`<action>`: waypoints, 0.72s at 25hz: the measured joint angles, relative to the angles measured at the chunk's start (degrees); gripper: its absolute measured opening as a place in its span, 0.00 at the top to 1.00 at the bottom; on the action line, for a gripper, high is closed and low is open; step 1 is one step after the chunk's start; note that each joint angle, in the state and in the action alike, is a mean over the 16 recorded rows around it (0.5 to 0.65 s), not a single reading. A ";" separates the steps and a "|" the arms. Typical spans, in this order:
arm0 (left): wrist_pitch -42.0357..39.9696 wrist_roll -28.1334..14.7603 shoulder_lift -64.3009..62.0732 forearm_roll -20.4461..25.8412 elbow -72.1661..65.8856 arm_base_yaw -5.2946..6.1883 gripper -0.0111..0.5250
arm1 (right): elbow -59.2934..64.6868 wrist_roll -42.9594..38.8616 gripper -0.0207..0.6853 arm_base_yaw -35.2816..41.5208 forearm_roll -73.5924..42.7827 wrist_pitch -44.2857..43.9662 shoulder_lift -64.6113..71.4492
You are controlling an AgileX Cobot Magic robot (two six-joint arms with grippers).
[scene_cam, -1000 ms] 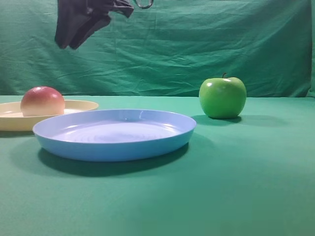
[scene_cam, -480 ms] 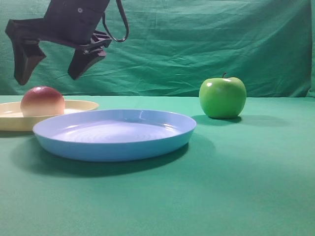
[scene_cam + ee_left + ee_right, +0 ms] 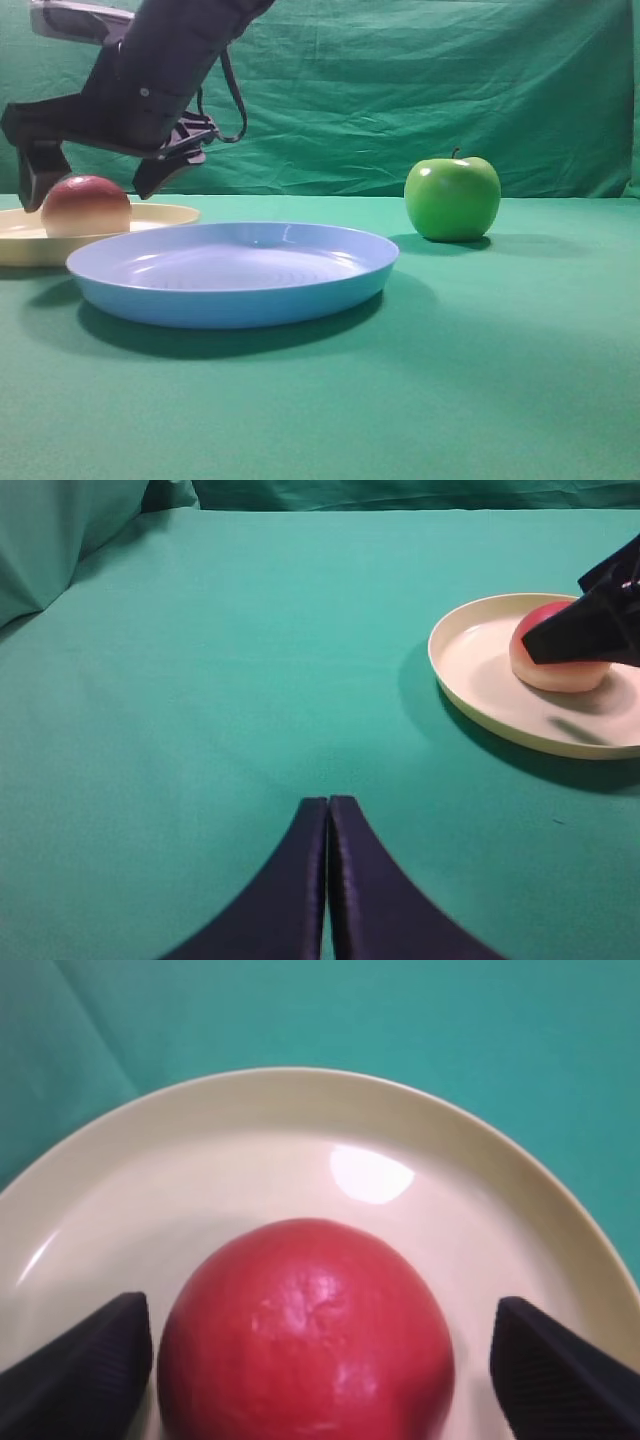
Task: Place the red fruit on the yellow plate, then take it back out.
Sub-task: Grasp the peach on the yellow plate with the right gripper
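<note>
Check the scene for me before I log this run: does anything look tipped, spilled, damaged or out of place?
Nothing stands out. The red fruit sits whole on the yellow plate, the blue plate lies flat, and the green apple stands upright on the cloth.

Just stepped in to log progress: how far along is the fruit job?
Done: the reach to the red fruit on the yellow plate. In hand: the right hand straddles it, open, fingers clear of it. Left: grip, lift out. The left hand is shut, idle.

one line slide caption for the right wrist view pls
Right claw open, its fingers either side of the red fruit sitting on the yellow plate.
</note>
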State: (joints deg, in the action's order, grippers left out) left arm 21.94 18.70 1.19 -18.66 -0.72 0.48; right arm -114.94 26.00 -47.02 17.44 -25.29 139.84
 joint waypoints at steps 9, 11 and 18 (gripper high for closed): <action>0.00 0.00 0.00 0.00 0.00 0.00 0.98 | -3.46 -4.14 0.63 2.39 -1.16 -11.28 -3.72; 0.00 0.00 0.00 0.00 0.00 0.00 0.98 | -4.26 -5.68 0.66 3.27 -1.90 -15.00 -5.75; 0.00 0.00 0.00 0.00 0.00 0.00 0.98 | -3.63 -10.86 0.68 6.05 -5.54 -26.18 -15.98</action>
State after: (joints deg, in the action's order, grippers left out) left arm 21.94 18.70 1.19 -18.66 -0.72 0.48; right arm -118.57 15.14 -40.97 11.90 -51.46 123.87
